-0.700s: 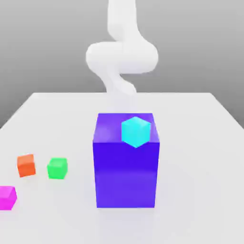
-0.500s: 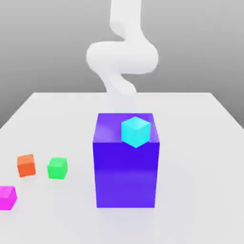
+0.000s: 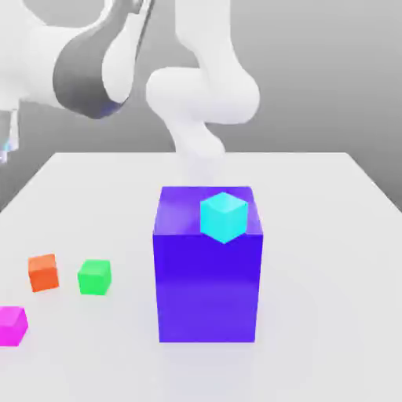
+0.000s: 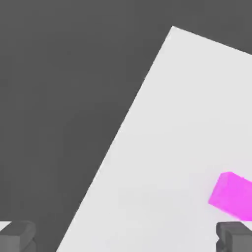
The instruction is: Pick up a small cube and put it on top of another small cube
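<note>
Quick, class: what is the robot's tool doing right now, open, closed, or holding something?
Tool: open, fingers spread wide, holding nothing; the pink cube lies on the table below it.

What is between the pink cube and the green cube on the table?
Nothing. In the exterior view, bare white table separates the pink cube from the green cube; the orange cube sits off to the side.
</note>
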